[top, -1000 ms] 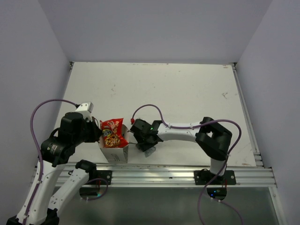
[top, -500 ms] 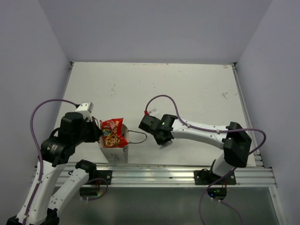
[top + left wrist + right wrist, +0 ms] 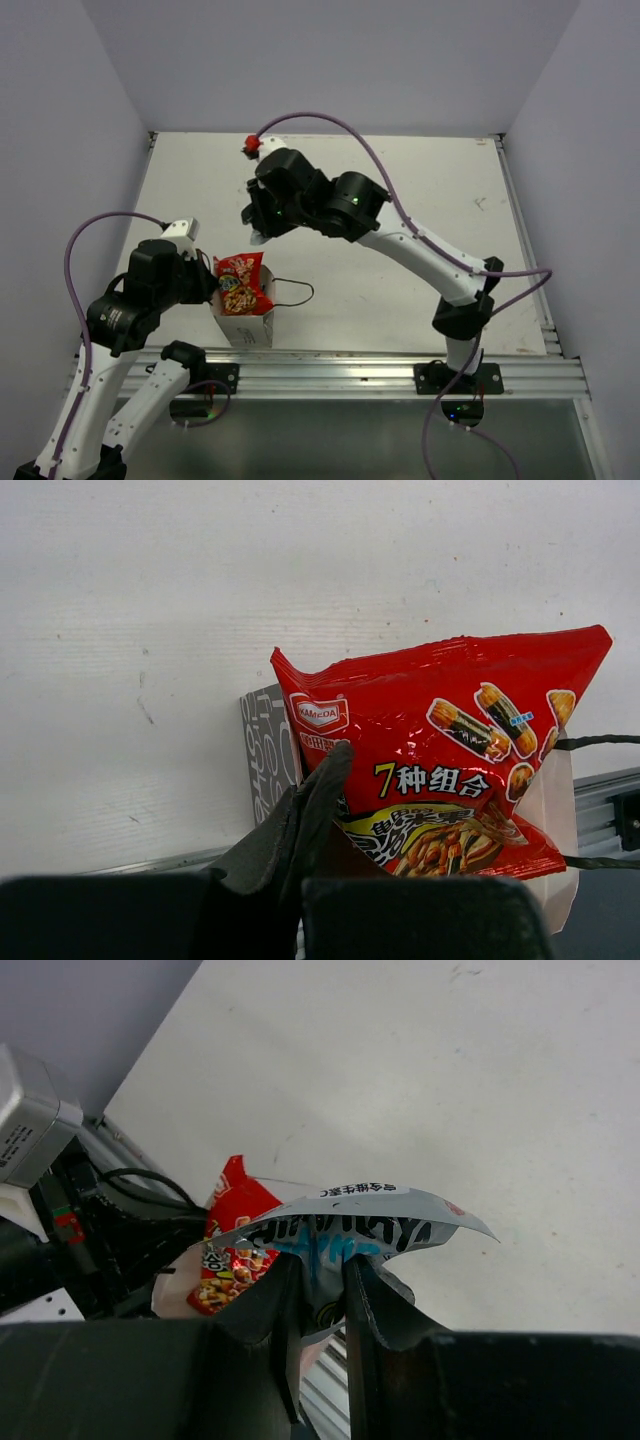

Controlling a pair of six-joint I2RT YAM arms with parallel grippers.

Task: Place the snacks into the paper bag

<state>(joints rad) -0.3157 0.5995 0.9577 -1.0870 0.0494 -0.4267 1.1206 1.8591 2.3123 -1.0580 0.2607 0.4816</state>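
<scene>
The white paper bag (image 3: 248, 327) stands at the table's near edge, with a red-orange chip bag (image 3: 243, 284) sticking out of its top. My left gripper (image 3: 207, 285) is shut on the bag's left rim; in the left wrist view its fingers (image 3: 322, 785) pinch the grey-printed wall (image 3: 266, 755) beside the chip bag (image 3: 450, 770). My right gripper (image 3: 260, 228) is raised high behind the bag, shut on the silvery light-blue packet (image 3: 350, 1225). The purple-pink and dark blue packets are out of view.
A thin dark string handle (image 3: 296, 291) loops onto the table right of the bag. The aluminium rail (image 3: 340, 370) runs along the near edge. Grey walls enclose the table on three sides.
My right arm has lifted from the table right of the bag and swung up and back-left with the silvery packet. The left arm, bag and chip bag have not moved.
</scene>
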